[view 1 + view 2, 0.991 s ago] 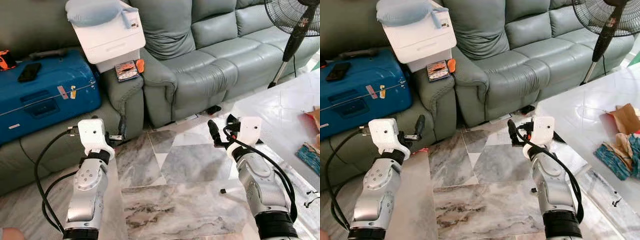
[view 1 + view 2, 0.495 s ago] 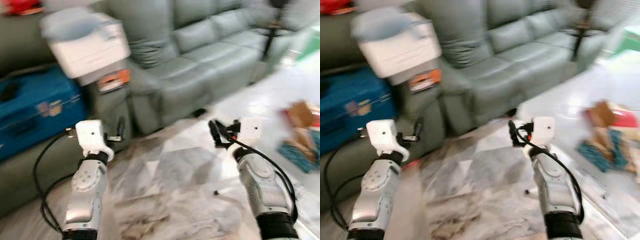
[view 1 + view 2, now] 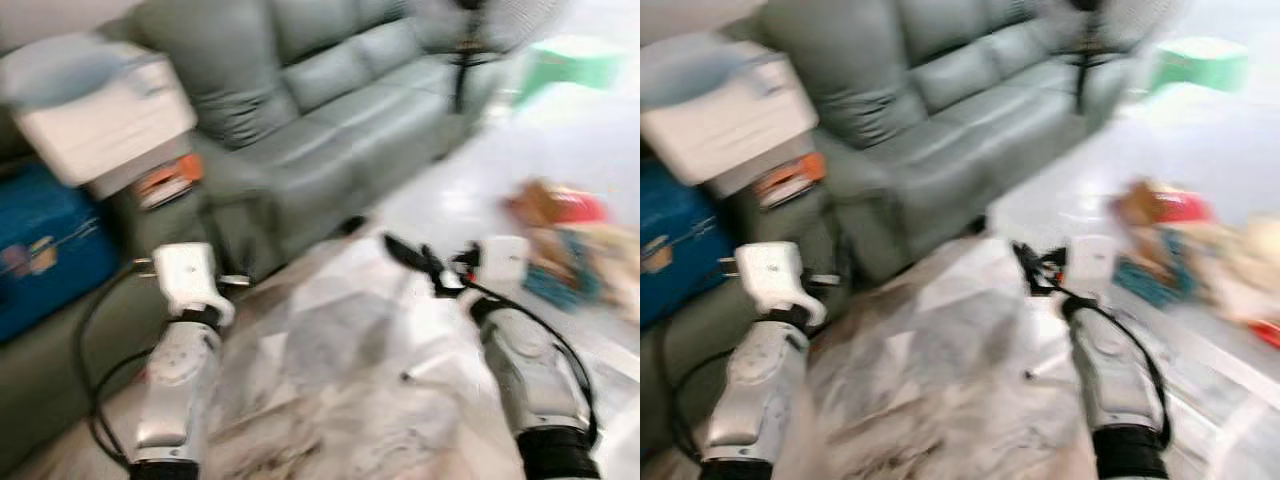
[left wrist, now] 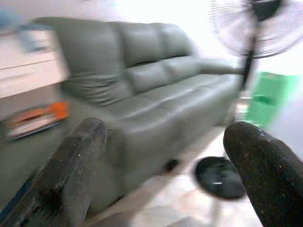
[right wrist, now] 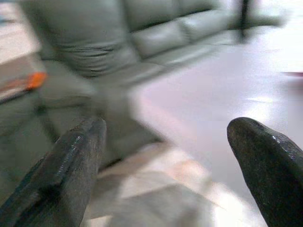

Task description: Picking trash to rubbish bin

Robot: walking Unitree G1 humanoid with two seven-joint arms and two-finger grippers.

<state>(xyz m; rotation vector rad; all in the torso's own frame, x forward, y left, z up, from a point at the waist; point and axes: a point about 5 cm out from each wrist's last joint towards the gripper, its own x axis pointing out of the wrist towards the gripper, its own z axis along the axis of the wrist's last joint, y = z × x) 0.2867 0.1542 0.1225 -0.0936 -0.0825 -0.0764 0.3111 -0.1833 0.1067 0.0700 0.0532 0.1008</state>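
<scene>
While every view is smeared by motion blur, the main layout can be made out. Both silver arms reach forward over a marbled grey floor [image 3: 340, 400]. The left gripper [image 4: 165, 156] sits in the lower left of the head views and the right gripper [image 5: 165, 161] right of centre. Each wrist view shows its two black fingers standing wide apart with nothing between them.

A pile of trash [image 3: 570, 240], what looks like brown paper with red and teal scraps, lies on a white table at the right edge of the frame, beyond the right gripper and apart from it. A grey-green sofa [image 3: 330, 120] fills the upper middle. On its armrest at the upper left stands a white box [image 3: 100, 115] with an orange item [image 3: 165, 180] just below it. A blue suitcase [image 3: 45, 255] lies at the far left. A standing fan [image 3: 480, 25] and a green stool [image 3: 570, 60] show in the upper right.
</scene>
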